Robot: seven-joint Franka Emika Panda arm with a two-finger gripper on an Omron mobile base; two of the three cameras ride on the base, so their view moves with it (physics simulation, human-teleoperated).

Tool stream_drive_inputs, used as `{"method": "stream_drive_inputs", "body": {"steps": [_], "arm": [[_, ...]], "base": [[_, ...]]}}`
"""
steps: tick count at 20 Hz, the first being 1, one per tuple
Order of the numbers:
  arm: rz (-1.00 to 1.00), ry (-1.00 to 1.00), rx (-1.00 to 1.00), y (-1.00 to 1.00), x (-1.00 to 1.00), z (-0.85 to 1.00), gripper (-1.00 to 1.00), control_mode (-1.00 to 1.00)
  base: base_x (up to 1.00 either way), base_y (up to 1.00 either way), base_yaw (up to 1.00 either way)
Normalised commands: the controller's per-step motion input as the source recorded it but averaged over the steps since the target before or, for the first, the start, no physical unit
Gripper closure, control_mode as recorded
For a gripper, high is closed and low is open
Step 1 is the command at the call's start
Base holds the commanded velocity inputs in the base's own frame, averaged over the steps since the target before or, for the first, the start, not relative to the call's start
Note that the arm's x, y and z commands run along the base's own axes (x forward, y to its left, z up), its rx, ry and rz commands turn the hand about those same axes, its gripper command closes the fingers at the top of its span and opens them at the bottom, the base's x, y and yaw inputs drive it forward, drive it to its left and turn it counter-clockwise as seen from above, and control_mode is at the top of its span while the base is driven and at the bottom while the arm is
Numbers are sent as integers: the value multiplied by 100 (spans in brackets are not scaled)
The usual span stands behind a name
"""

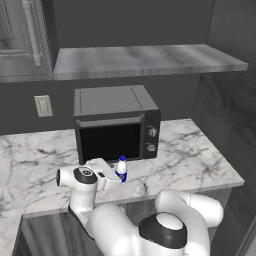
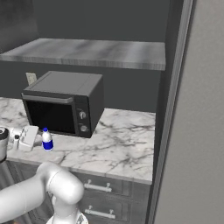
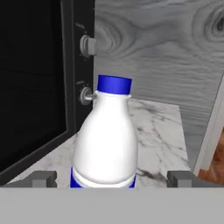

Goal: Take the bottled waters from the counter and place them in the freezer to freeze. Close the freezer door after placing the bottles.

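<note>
While the bottle [image 3: 105, 140] stands upright on the marble desk [image 1: 190, 160], just in front of the microwave [image 1: 117, 122], the fingers [image 3: 41, 178] sit wide open, one on each side of it; they hold nothing, and I cannot tell if either one touches it. From the base views the same small bottle shows right at the end of the white hand [image 1: 102, 172], near the front edge of the desk. It has a blue cap, a round white body and a blue band low down; it looks smooth and stiff, so it may slip; full of water it would be a bit heavy for its size. I think the wide round middle is the best place to squeeze, not the thin neck.
</note>
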Motion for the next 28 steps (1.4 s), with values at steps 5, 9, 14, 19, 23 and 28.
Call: {"method": "stream_drive_inputs", "body": {"steps": [5, 9, 14, 19, 23, 28], "arm": [[0, 3, -3, -16, 0, 0, -100, -100], [0, 5, -3, -18, 1, 0, -100, -100], [0, 3, -3, -20, 0, 0, -100, -100], [0, 0, -1, -14, 5, 0, -100, -100], [0, -2, 0, -3, 9, 0, -100, -100], [0, 0, 0, -1, 0, 0, 100, -100]], "base": [[0, 0, 0], [0, 0, 0], [0, 0, 0], [0, 0, 0], [0, 0, 0], [0, 0, 0]]}}
